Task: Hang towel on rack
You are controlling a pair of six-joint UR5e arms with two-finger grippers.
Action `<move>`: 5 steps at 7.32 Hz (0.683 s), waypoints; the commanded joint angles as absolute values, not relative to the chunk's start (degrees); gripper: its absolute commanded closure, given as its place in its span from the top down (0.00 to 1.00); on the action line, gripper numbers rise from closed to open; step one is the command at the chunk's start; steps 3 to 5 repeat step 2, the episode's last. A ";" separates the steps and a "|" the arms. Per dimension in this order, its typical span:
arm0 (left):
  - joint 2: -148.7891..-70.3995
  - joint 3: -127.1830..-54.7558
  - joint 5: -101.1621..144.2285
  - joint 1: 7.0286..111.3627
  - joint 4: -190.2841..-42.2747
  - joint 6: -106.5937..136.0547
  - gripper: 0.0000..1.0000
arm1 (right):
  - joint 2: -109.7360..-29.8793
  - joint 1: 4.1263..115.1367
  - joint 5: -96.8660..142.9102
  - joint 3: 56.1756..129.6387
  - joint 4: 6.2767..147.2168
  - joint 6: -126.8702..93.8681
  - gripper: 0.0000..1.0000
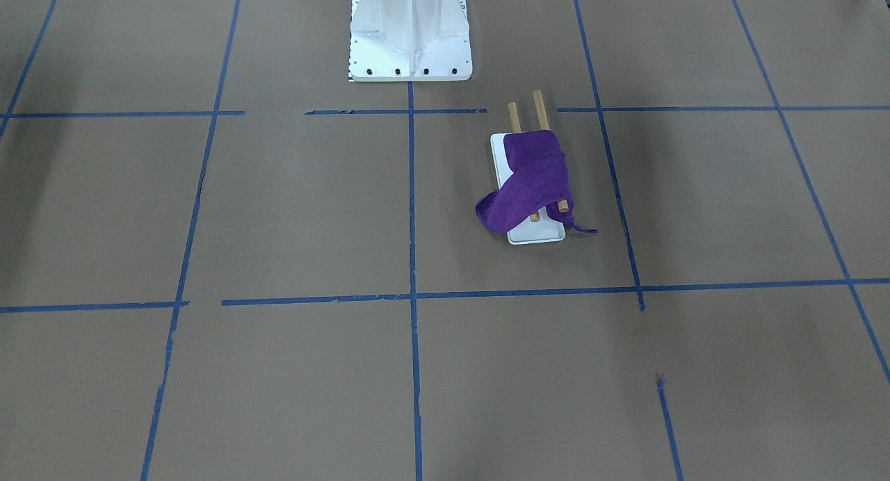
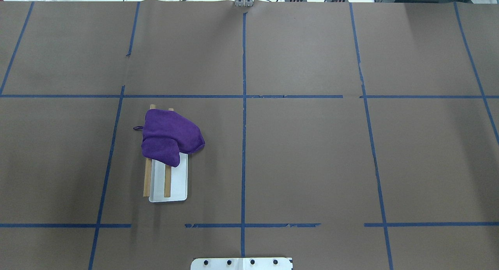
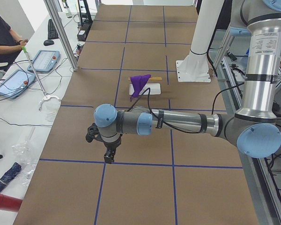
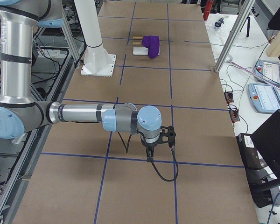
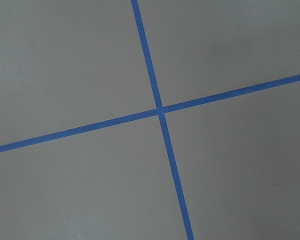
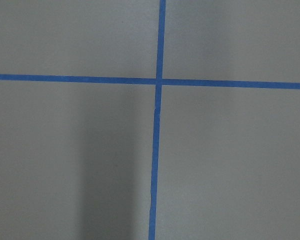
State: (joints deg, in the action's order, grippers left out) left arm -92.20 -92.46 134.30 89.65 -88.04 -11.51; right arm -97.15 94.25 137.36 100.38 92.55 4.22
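Observation:
The purple towel (image 1: 532, 178) lies draped over the far end of the rack's two wooden dowels (image 1: 539, 106), and one corner hangs down onto the rack's white base (image 1: 539, 232). In the overhead view the towel (image 2: 169, 137) covers the dowels' far half, above the base (image 2: 177, 184). My left gripper (image 3: 110, 157) hangs over the table far from the rack. My right gripper (image 4: 149, 156) is far off at the other end. Both show only in the side views, so I cannot tell whether they are open or shut. The wrist views show only brown paper and blue tape.
The big white bolted pedestal (image 1: 410, 29) stands behind the rack at the robot's side. Brown paper with a blue tape grid (image 2: 243, 96) covers the table. A person (image 3: 2, 33) and control tablets (image 3: 42, 60) are beside the table.

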 commanded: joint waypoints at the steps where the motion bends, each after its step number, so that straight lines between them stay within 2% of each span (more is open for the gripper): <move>1: -92.20 -92.46 134.30 89.65 -88.07 -11.51 1.00 | -97.12 94.31 137.37 100.46 92.55 4.22 1.00; 5: -92.20 -92.46 134.30 89.65 -88.07 -11.51 1.00 | -97.12 94.31 137.46 100.46 92.55 4.22 1.00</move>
